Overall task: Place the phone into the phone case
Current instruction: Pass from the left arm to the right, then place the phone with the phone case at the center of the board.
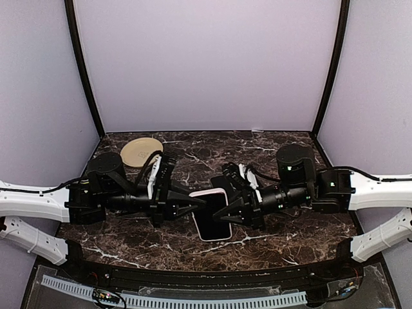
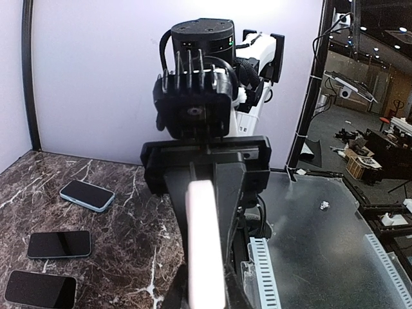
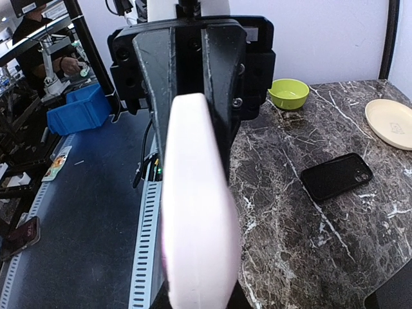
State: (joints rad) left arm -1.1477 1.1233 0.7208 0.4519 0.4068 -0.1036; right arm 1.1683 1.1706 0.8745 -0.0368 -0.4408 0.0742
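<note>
The phone case (image 1: 205, 193) is white to pale pink and hangs well above the middle of the marble table (image 1: 270, 145). The dark phone (image 1: 214, 217) shows face up inside its rim. How deep it sits I cannot tell. My left gripper (image 1: 198, 203) is shut on the case's left edge. My right gripper (image 1: 226, 212) is shut on its right edge. The left wrist view looks along the white case edge (image 2: 205, 244), held in the left gripper (image 2: 206, 291). In the right wrist view the pink case edge (image 3: 196, 212) fills the right gripper (image 3: 199, 297).
A tan plate (image 1: 140, 151) lies at the back left, and a green bowl (image 3: 288, 93) stands nearer the front. A black phone (image 3: 338, 175) lies on the marble. A blue-cased phone (image 2: 87, 194) and two dark phones (image 2: 59, 244) (image 2: 40, 289) also lie flat there.
</note>
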